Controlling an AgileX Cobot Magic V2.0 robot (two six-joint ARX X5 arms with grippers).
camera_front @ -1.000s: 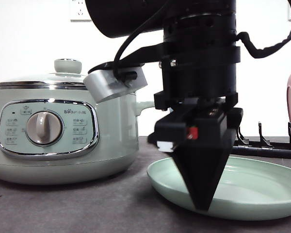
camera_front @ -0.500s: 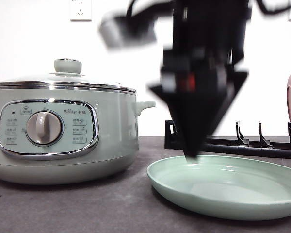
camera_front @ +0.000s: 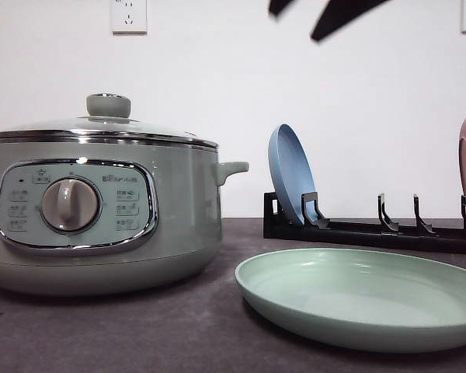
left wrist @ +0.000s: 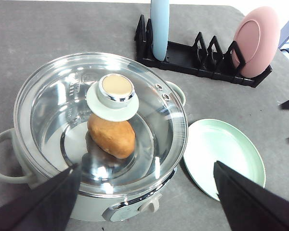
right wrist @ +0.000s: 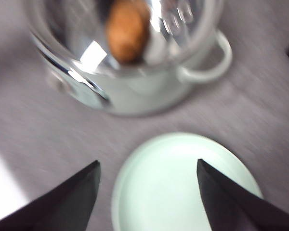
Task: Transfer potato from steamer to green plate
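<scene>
The potato [left wrist: 111,136] lies inside the steamer [left wrist: 101,139], seen through the shut glass lid [left wrist: 111,91]; it is a blurred orange shape [right wrist: 126,29] in the right wrist view. The green plate [camera_front: 365,299] lies flat on the table right of the steamer [camera_front: 101,210], with nothing on it. My left gripper [left wrist: 147,202] hovers open high over the steamer's front side. My right gripper [right wrist: 147,197] is open above the green plate [right wrist: 183,183], and its dark fingertips [camera_front: 338,14] show at the top of the front view.
A black dish rack [camera_front: 373,229] stands behind the green plate. It holds an upright blue plate [camera_front: 289,175] and, at the far right, a pink plate [left wrist: 255,41]. Grey table surface [camera_front: 140,334] lies in front of the steamer.
My right gripper has risen fast from just over the green plate to the top edge of the front view. Steamer, lid and plate have not moved.
</scene>
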